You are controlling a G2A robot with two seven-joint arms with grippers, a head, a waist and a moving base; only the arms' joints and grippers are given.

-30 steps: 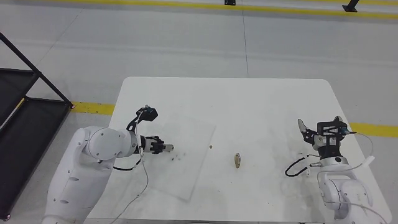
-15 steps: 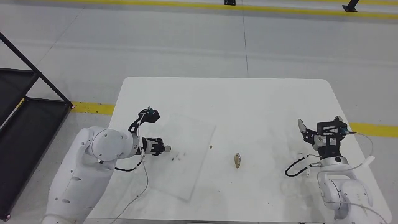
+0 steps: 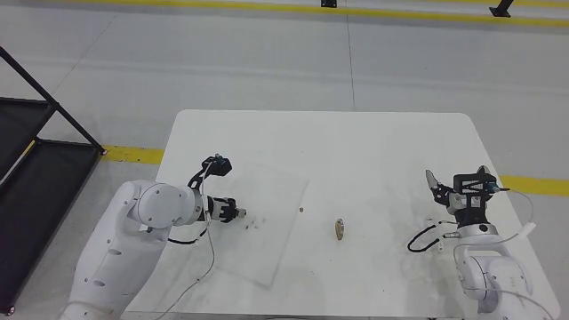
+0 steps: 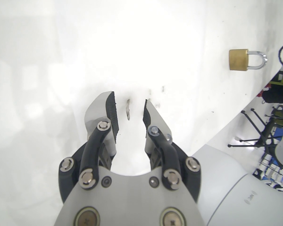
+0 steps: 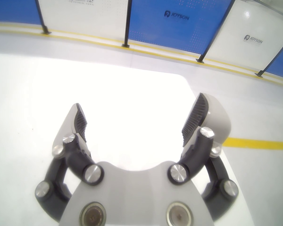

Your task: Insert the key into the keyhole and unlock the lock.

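Note:
A small silver key [image 4: 128,113] lies flat on the white table, between the fingers of my left gripper [image 4: 129,99], which is open around it with a gap on each side. In the top view the left gripper [image 3: 237,213] sits low over a thin white sheet [image 3: 271,231] on the table's left half. A brass padlock [image 4: 237,59] with a silver shackle lies on its side farther off, near the table's middle front [image 3: 339,228]. My right gripper [image 3: 437,187] [image 5: 141,118] stands open and holds nothing, at the table's right edge.
A black cable [image 3: 425,236] loops on the table beside the right arm. A black rack [image 3: 36,169] stands on the floor left of the table [image 3: 373,151]. Blue fence panels [image 5: 179,17] line the far side.
The left arm has shifted slightly, its gripper moving a little toward the table's right. The right arm has not moved.

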